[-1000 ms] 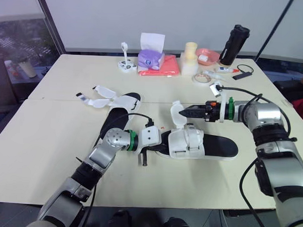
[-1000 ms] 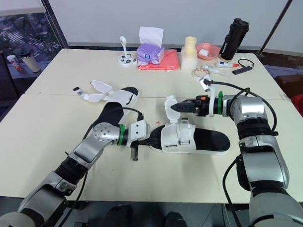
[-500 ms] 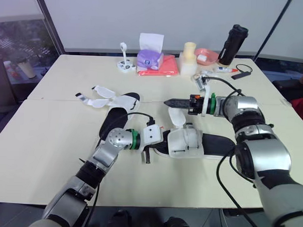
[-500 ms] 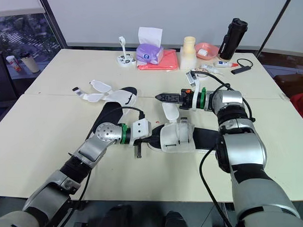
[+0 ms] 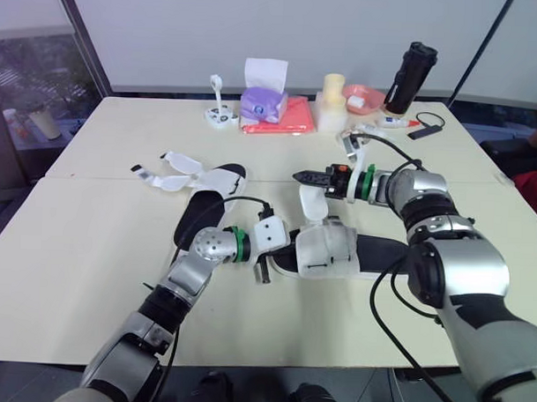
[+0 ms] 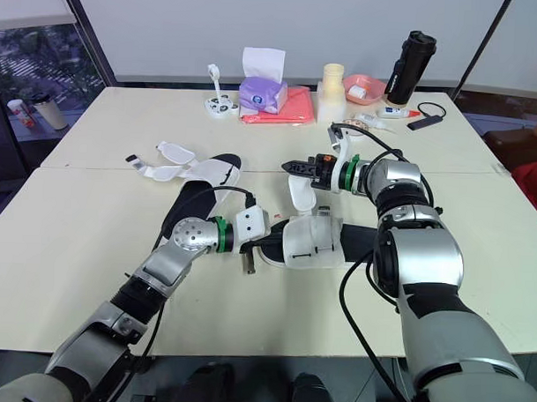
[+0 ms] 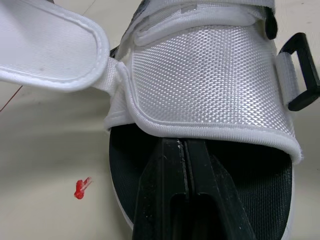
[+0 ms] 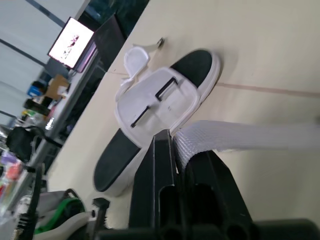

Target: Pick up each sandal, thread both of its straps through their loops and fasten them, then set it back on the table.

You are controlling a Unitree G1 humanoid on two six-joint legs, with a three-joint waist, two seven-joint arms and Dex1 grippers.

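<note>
While L claw (image 7: 181, 147) steadies sandal (image 5: 377, 255) from inside, R claw (image 5: 297, 177), arm outstretched, pinches strap (image 5: 311, 201).

No text, brand, number or sign can be read anywhere. Any print on the purple tissue box (image 5: 261, 102) and the black bottle (image 5: 412, 75) at the far side of the counter (image 5: 91, 239) is too small to tell. The lit screen (image 8: 72, 42) in the right wrist view shows only pink blotches.

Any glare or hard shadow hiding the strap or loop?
Left wrist view: even light on the white woven sandal upper and black plastic loop, no glare; the left claw blocks some black insole. Right wrist view: the loose white strap in the right claw looks pale against the cream table; a bright monitor screen glows behind. Left eye view: soft shadows only.
</note>
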